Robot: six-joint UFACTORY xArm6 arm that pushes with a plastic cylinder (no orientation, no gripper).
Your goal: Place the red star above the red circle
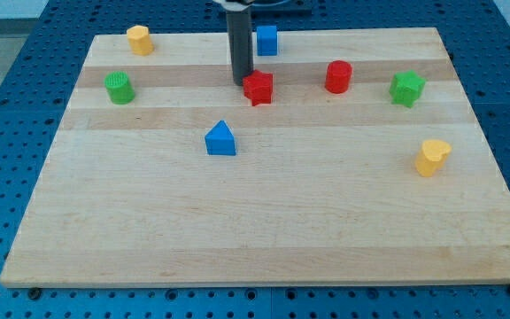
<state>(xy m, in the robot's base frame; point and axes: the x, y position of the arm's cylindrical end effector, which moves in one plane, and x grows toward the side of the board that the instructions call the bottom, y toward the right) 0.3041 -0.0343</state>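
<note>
The red star (pixel 258 88) lies on the wooden board near the view's top middle. The red circle (pixel 338 76) stands to its right, a block's width or more away and slightly higher in the view. My tip (pixel 241 82) rests on the board right against the red star's left side, touching or nearly touching it. The dark rod rises from there out of the view's top edge.
A blue cube (pixel 266 39) sits above the star. A blue triangle (pixel 220 139) lies below and left of it. A green circle (pixel 119 87) and a yellow block (pixel 139 39) are at the left. A green star (pixel 406 89) and a yellow block (pixel 431 157) are at the right.
</note>
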